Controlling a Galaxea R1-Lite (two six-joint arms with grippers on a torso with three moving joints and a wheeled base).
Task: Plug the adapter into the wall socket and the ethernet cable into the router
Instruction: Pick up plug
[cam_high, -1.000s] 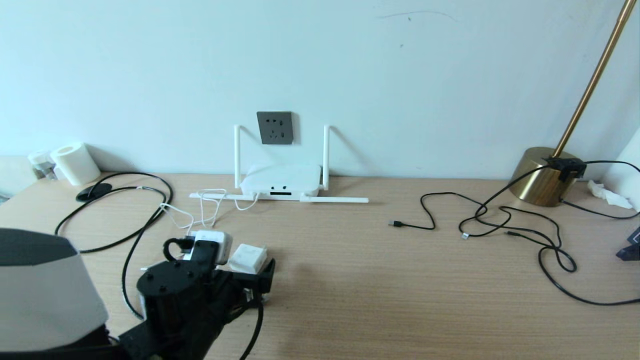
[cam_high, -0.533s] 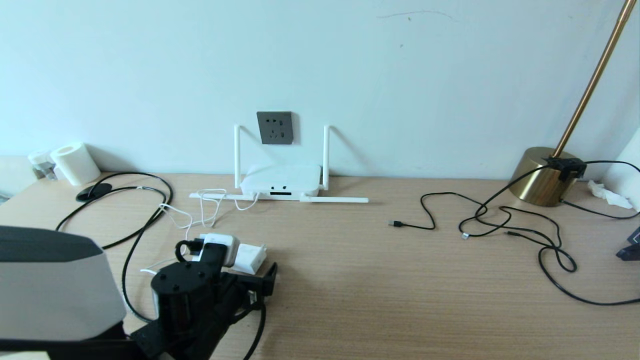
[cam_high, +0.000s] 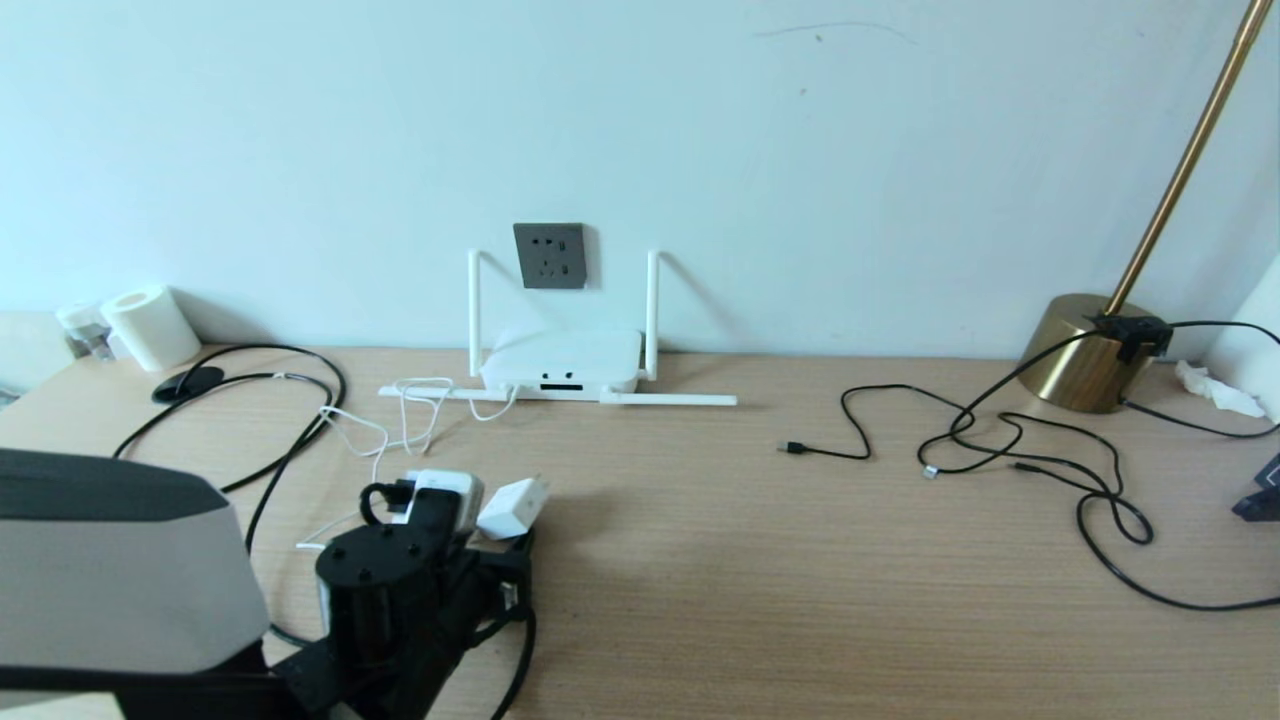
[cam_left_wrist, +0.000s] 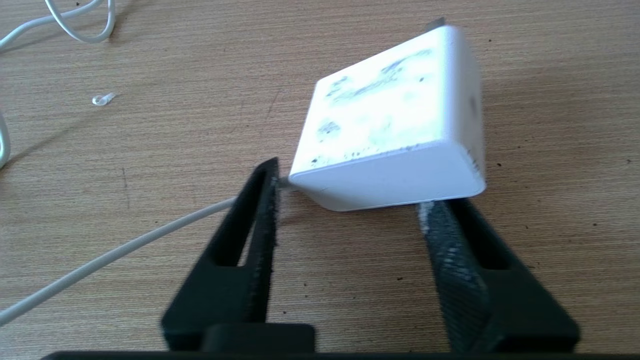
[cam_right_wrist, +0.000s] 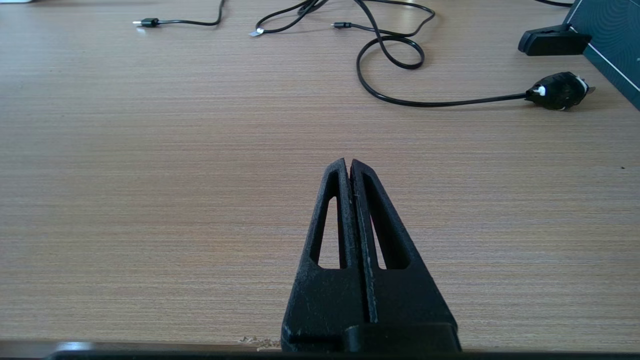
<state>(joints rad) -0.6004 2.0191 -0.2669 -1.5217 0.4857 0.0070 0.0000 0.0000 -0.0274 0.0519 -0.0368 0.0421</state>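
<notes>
Left gripper (cam_left_wrist: 350, 192): jaws closing on the adapter (cam_left_wrist: 395, 130), which sits tilted between their tips, touching both; firm grip not clear.
Adapter cord (cam_left_wrist: 115, 255): runs back past one jaw across the table (cam_left_wrist: 150, 150).
Right gripper (cam_right_wrist: 350, 165): jaws closed, empty, above bare table.
Wall socket (cam_high: 549, 255): far ahead of the left jaws, above the router (cam_high: 562, 362).

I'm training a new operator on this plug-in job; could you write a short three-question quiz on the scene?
1. True or false: the small white cube-shaped adapter is plugged into the dark grey square wall socket.
2. Which gripper's fingers flank the adapter: A left gripper, B right gripper?
3. How many antennas of the flat white router stand upright?

Key: 1 false, it is at the left gripper over the wooden table; 2 A; 3 two.
</notes>
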